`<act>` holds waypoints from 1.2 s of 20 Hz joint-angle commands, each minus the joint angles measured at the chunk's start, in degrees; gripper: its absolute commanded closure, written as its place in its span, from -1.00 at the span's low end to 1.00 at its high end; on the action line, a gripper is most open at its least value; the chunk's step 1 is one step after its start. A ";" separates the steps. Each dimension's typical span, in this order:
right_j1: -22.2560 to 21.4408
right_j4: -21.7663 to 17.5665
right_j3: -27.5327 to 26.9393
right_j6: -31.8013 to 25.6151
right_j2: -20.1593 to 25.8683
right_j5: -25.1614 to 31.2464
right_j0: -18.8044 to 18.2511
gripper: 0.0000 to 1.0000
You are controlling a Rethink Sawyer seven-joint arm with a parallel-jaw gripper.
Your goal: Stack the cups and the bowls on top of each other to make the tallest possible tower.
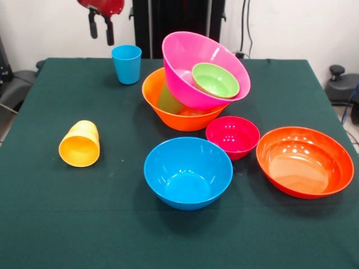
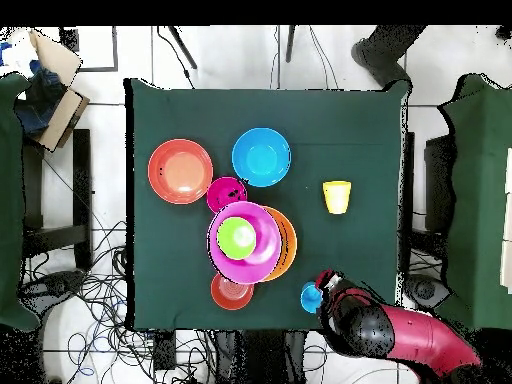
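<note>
From above, the small green bowl (image 2: 237,236) sits inside the big pink bowl (image 2: 244,242), which rests on the big orange bowl (image 2: 287,243) mid-table. The yellow-orange cup (image 2: 337,196) lies toward the table's right edge, while the blue cup (image 2: 311,296) stands by the bottom edge beside the red arm (image 2: 400,335).

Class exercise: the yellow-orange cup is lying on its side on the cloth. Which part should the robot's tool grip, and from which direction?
Grip the yellow-orange cup across its round body, probably from straight above. It lies on its side with its mouth sideways, so the rim offers no top hold, and nothing stands close around it.

Green-clothed table (image 1: 67,224), my view.
I'm seeing blue cup (image 1: 127,64) standing, yellow cup (image 1: 81,144) lying, bowls (image 1: 188,171) sitting.
</note>
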 commanded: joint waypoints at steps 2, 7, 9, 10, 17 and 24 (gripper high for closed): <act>3.53 -7.80 0.96 -4.60 5.30 -6.38 0.01 -1.00; 6.69 -12.50 -0.55 -1.36 0.31 -11.40 3.23 -1.00; 8.40 -13.93 -1.67 0.27 -2.36 -13.86 5.25 -1.00; 8.96 -14.41 -1.89 0.77 -3.26 -14.81 5.96 -1.00; 12.40 -15.54 -3.27 2.73 -9.08 -20.72 10.77 -1.00; 15.24 -16.29 -3.63 2.15 -12.24 -25.31 11.67 -1.00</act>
